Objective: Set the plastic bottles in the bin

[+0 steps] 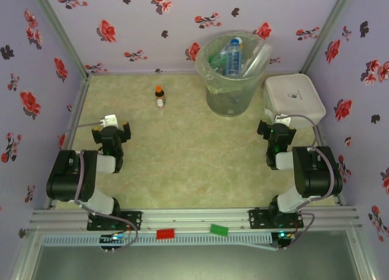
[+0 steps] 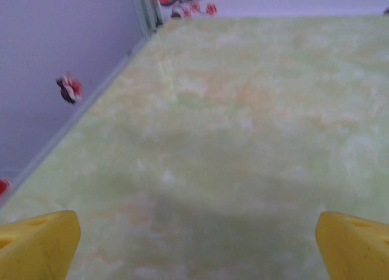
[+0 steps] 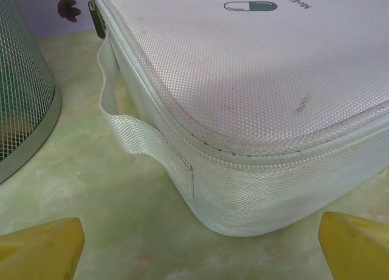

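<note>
Yellow fingertips (image 2: 42, 243) of left gripper (image 2: 197, 249) spread wide over green table (image 2: 243, 110), plastic bottles (image 1: 233, 55) standing in bag-lined bin (image 1: 228, 101) at far wall, well ahead of both grippers, right gripper (image 3: 200, 246) likewise spread, facing white case (image 3: 243, 79) just right of bin, brown bottle (image 1: 159, 92) to its left.

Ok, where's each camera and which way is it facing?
Top external: above and behind the bases, looking down on the table, bin and white case; left arm and right arm show.
Left wrist: on the left arm, facing the table's far-left corner; left gripper's fingers at bottom.
Right wrist: on the right arm, facing the white case's side; right gripper's fingers at bottom.
Shared: case and bin, in top external and right wrist.
</note>
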You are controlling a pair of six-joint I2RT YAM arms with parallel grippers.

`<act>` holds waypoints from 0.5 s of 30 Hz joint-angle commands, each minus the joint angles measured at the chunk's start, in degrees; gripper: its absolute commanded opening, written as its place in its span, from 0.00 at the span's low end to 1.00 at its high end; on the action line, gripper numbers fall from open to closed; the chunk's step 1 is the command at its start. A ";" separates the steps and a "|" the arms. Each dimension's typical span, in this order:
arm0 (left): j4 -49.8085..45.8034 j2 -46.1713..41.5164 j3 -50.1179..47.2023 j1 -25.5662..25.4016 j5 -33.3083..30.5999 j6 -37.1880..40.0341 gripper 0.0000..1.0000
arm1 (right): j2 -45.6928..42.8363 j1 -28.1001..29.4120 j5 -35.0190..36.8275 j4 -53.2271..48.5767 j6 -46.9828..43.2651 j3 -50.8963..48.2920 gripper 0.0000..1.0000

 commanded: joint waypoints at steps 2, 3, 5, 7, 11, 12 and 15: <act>6.17 0.49 -0.49 -0.12 4.53 1.94 1.00 | 0.12 0.37 1.66 2.48 0.83 -0.06 1.00; 6.46 0.74 -0.38 -0.12 4.54 2.05 1.00 | 0.17 0.37 1.72 2.56 0.86 -0.01 1.00; 4.73 0.67 0.53 -0.12 3.91 1.71 1.00 | 0.04 0.40 1.44 2.30 0.70 -0.04 1.00; 3.54 0.97 1.32 -0.05 3.40 1.86 1.00 | 0.29 0.37 0.40 2.08 0.30 0.28 1.00; 4.24 1.04 1.06 -0.38 2.93 1.92 1.00 | 0.36 0.29 -1.16 1.29 0.06 0.79 1.00; 3.97 0.96 1.14 -0.43 2.91 1.85 1.00 | 0.39 0.28 -1.09 1.04 -0.01 0.85 0.99; 3.48 1.02 1.41 -0.20 2.28 1.36 1.00 | 0.15 0.28 -1.12 1.47 0.06 0.53 1.00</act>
